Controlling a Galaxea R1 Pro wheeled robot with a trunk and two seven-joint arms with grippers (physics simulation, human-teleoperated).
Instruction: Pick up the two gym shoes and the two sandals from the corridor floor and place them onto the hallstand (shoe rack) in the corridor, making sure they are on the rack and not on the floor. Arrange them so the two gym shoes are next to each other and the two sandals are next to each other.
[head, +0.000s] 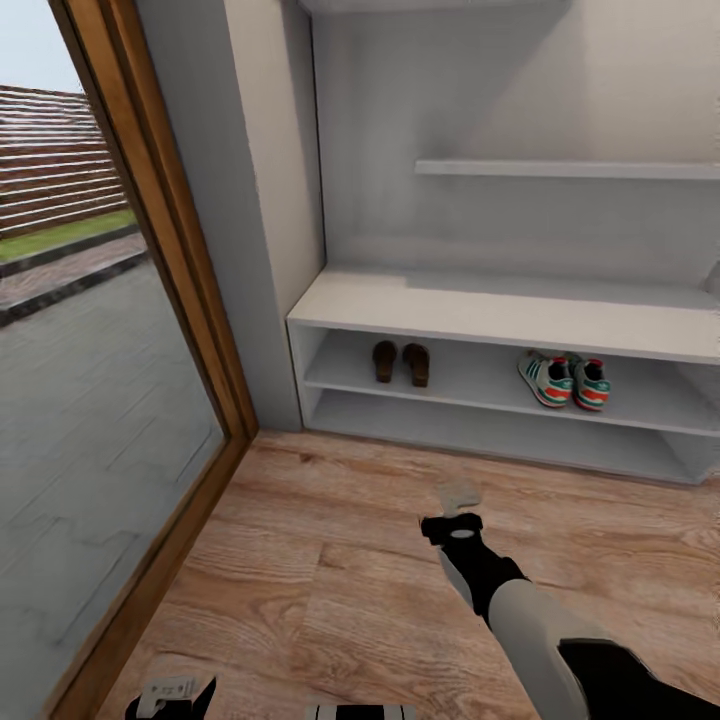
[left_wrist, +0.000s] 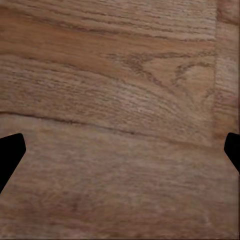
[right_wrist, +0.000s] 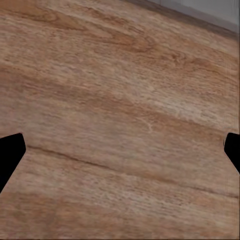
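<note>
The light brown wood-plank corridor floor (head: 330, 570) spreads out from the foot of the white-grey hallstand (head: 500, 312), a low bench unit with two open shelf tiers under a broad top and stepped wall shelves above it. To one side of the hallstand a wood-framed glass door (head: 100, 400) looks onto grey paving. On the hallstand's upper tier, toward the end nearest the door, the two dark reddish-brown leather sandals (head: 401, 362) stand side by side, toes inward. Further along the same tier, well apart from the sandals, the two cream-white gym shoes (head: 565, 380) with green stripes and red-orange patches sit touching or nearly so. Each pair is thus grouped with its mate and off the floor, so the task appears complete. The right gripper (head: 458, 493) hangs over bare floor in front of the hallstand, empty; its wrist view shows the finger tips spread wide over planks. The left gripper (left_wrist: 120, 150), likewise parted with nothing between the tips, faces bare planks. Both seem idle, since nothing is left to lift.
</note>
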